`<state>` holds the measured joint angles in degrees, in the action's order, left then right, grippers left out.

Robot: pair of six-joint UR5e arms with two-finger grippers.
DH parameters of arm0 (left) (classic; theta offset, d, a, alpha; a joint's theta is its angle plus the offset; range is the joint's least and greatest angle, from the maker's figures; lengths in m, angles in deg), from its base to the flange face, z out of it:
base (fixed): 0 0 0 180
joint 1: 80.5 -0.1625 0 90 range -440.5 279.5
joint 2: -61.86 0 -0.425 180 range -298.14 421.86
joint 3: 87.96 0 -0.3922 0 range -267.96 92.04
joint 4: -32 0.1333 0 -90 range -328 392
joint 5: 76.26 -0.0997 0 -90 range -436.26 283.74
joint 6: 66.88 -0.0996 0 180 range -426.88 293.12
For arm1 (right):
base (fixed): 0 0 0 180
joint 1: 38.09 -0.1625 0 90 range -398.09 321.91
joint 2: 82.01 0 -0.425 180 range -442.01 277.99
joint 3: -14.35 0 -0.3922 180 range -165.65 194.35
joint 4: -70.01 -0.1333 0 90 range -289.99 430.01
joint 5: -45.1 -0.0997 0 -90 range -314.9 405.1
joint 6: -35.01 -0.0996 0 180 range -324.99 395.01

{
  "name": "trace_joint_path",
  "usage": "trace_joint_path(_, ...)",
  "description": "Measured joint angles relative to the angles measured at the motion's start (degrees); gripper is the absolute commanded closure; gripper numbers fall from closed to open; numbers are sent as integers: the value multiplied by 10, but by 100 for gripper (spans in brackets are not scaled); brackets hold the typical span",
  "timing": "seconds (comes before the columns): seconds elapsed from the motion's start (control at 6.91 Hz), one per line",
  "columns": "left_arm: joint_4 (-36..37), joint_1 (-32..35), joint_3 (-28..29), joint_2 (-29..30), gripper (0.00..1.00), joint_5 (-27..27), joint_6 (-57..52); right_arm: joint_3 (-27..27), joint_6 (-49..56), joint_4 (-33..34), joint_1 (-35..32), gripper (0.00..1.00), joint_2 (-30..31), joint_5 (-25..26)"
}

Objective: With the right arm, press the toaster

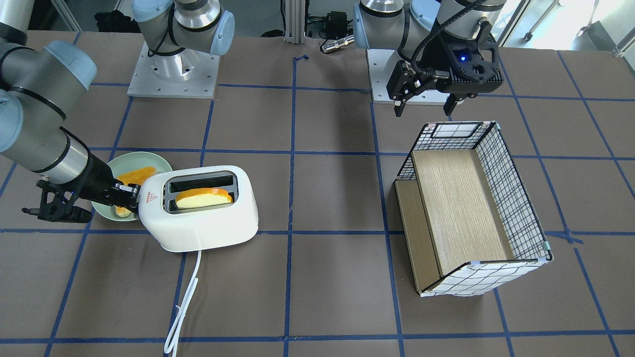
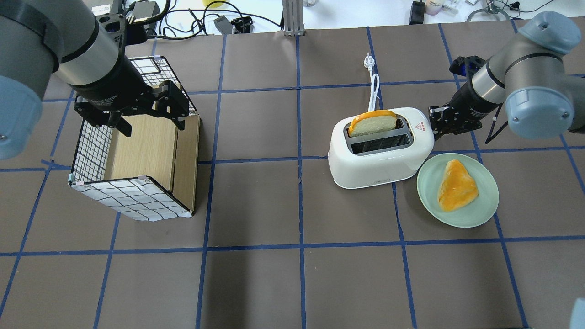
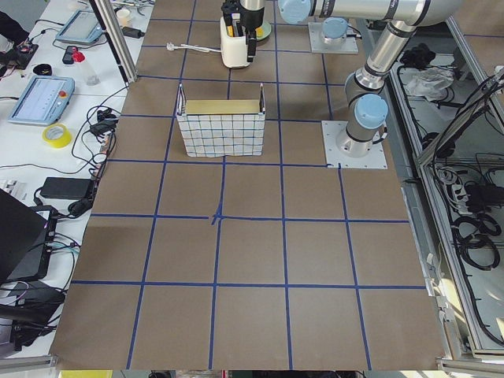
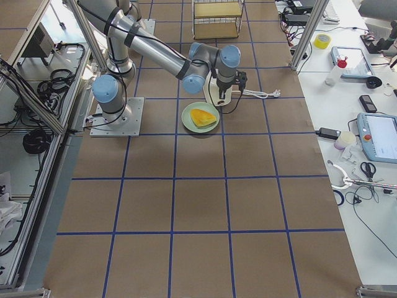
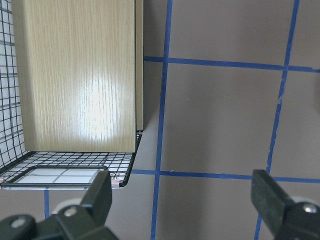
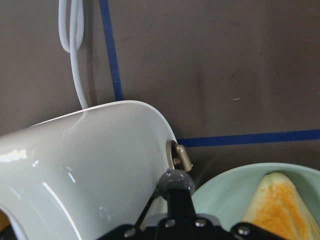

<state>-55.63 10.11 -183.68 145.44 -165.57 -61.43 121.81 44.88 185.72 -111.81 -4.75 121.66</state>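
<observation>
black right pincer [image 2: 434, 123], closed and empty, sits at the end of the glossy white two-slot toaster [image 2: 379, 160], likely poised to press its end knob [image 6: 178, 156]

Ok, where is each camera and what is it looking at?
Front: across the table, facing the robot; sees both arms' bases, toaster, basket.
Overhead: behind the robot, looking down; left arm by the basket, right arm at the toaster.
Left side: table's end; left arm's base, basket near, toaster far.
Right side: other end; right arm, plate, toaster.
Left wrist: looks down on the basket's corner; open jaws below.
Right wrist: close on toaster's end and plate; shut jaws.
Shared: front and overhead show the same things, sides swapped.
</observation>
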Motion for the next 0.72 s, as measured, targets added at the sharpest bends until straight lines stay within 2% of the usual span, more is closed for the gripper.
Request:
trace_joint_path(0.14, 0, 0, 0, 0, 0, 0, 0, 0, 0, 1, 0, 100, -1, 0)
trace_joint_path(0.29, 0, 0, -1, 0, 0, 0, 0, -1, -2, 1, 0, 94, 0, 0)
trace_joint_path(0.43, 0, 0, 0, 0, 0, 0, 0, -4, -6, -1, 0, 3, 4, 2)
trace_joint_path(0.72, 0, 0, 0, 0, 0, 0, 0, -13, -10, 5, 0, 0, 14, 8)
